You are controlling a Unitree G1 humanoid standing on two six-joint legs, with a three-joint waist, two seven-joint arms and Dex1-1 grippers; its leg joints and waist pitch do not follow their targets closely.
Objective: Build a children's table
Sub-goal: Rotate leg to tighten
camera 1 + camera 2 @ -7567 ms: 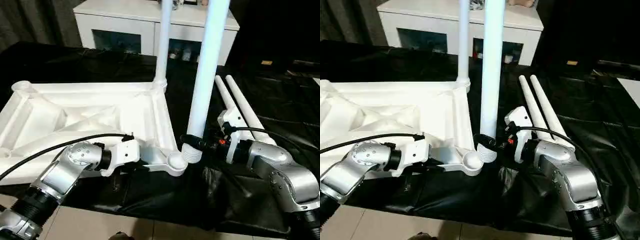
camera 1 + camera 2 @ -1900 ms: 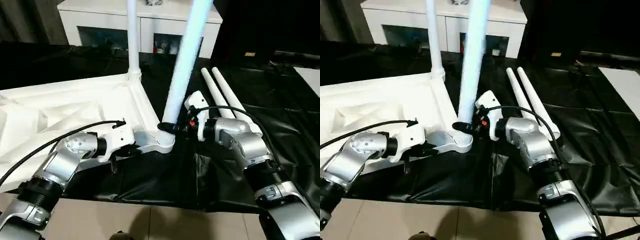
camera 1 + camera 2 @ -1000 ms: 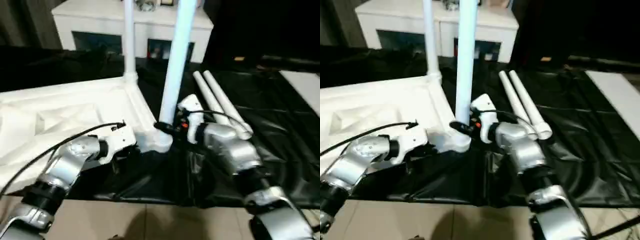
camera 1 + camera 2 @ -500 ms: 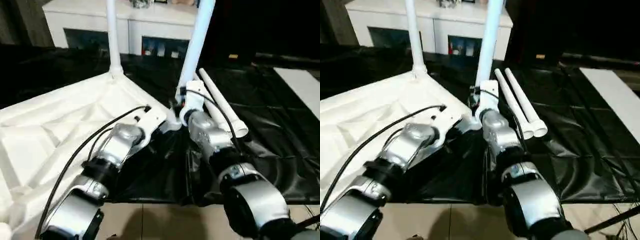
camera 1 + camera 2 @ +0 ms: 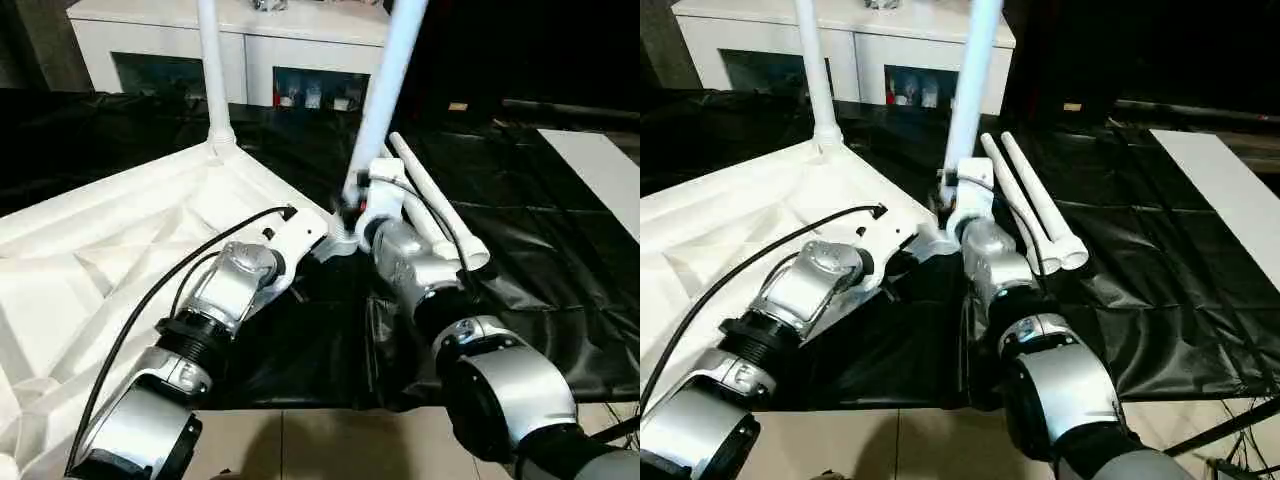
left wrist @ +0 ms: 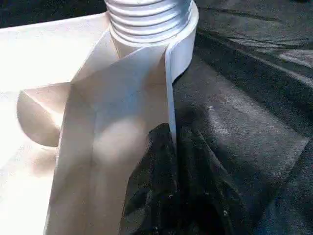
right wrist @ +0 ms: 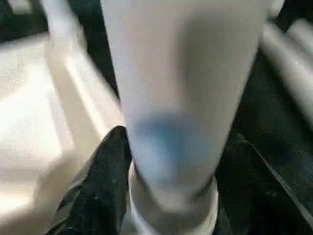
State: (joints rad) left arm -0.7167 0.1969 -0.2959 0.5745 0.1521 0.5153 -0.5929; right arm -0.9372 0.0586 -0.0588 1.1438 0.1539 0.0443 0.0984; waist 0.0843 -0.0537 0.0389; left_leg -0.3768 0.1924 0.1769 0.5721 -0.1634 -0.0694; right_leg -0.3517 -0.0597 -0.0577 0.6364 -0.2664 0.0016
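The children's table top [image 5: 120, 260] lies upside down on black cloth, ribbed side up. One white leg [image 5: 210, 70] stands in its far corner socket. A second leg [image 5: 385, 90] stands in the near right corner socket [image 6: 146, 14], its threaded end seated there. My right gripper [image 7: 171, 147] is shut on this leg just above the socket, with a black finger [image 7: 105, 181] on each side. My left gripper [image 6: 173, 147] is shut on the thin rim wall of the table top [image 6: 168, 88], right beside that socket. Two loose legs [image 5: 435, 215] lie side by side on the cloth to the right.
A white cabinet with glass doors [image 5: 250, 40] stands behind the black-covered work surface. A white board [image 5: 600, 170] lies at the far right. The cloth's front edge drops to a tiled floor [image 5: 300, 450] just below my forearms.
The head camera has swung and tilted, so the whole picture has shifted. Both grippers keep their places on the rim and the leg, and the leg stays in its socket.
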